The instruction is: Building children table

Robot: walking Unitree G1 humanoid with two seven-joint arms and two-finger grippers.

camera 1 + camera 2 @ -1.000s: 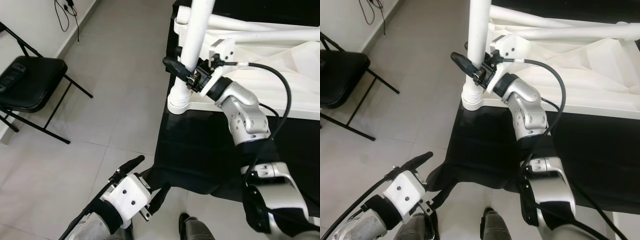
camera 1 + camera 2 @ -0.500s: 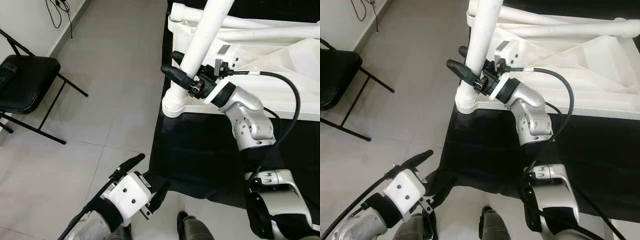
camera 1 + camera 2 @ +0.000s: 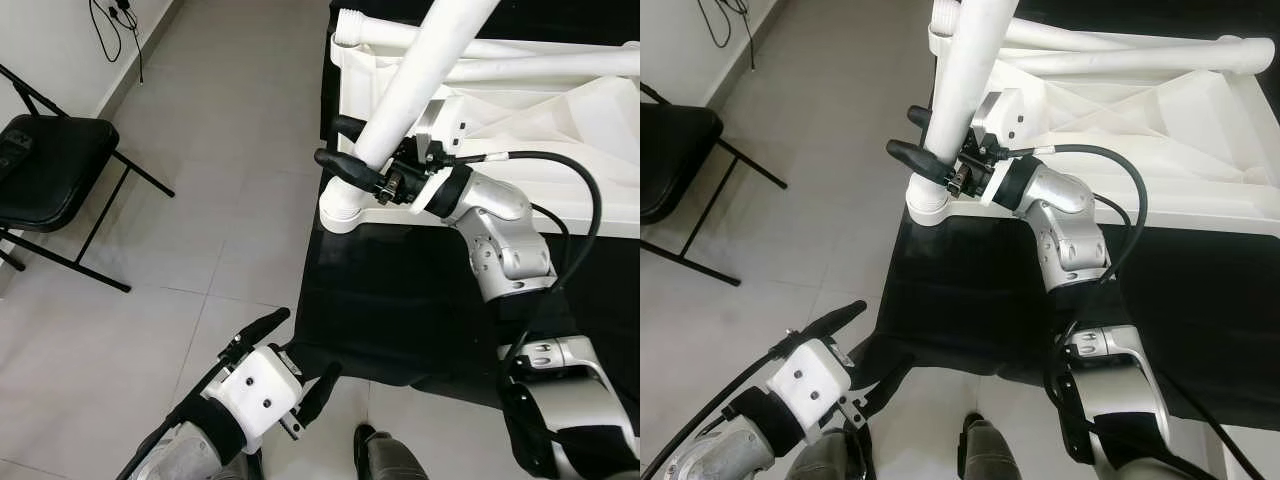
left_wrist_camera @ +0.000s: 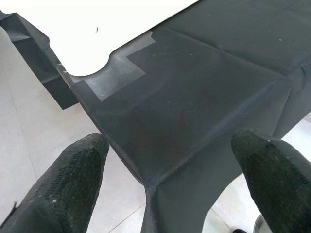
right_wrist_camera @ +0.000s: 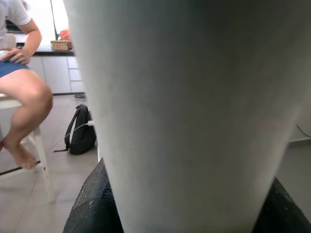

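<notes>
White table leg (image 3: 415, 78) and white tabletop (image 3: 560, 150) on a black cloth (image 3: 400, 300); black fingers (image 3: 340, 163) on a silver right arm (image 3: 500, 235), white housing on the left gripper (image 3: 295, 355). Pale grey floor tiles (image 3: 230, 150), black folding chair (image 3: 50, 165). Blue shorts (image 5: 9, 67), a black backpack (image 5: 81, 131), possibly white cabinets (image 5: 58, 73) in the blurred wrist view.

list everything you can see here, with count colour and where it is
table leg: 1, white, tilted, foot in the tabletop's corner socket
tabletop: 1, white, upside down on the black sheet
spare legs: 2, white, lying on the tabletop
black sheet: 1, draped over a table
folding chair: 1, black, by the wall
backpack: 1, black, on the floor
person: 1, seated
right gripper: shut on the table leg
left gripper: open, low, idle
</notes>
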